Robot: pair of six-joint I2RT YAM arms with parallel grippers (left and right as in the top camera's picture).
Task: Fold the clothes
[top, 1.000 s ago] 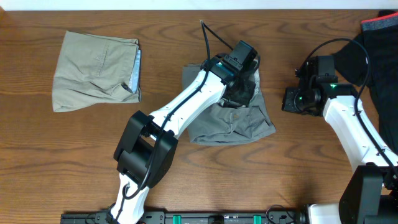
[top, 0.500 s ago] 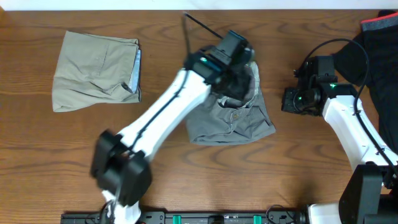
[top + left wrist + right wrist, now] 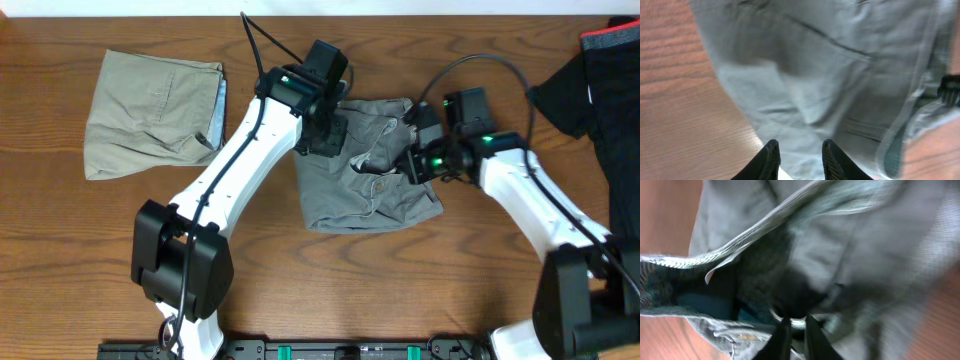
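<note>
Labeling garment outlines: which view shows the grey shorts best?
Overhead. The grey shorts show almost whole, outline and folds clear; only the top corners sit under the left gripper and right gripper. Left wrist gives a close patch of fabric and seams; right wrist, a blurred close-up of the waistband opening.

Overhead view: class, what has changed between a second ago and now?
The left gripper swung left, from above the grey shorts' upper right to their upper left edge. The right gripper came in from the right to the shorts' upper right edge. The beige shorts and black garment stayed put.
</note>
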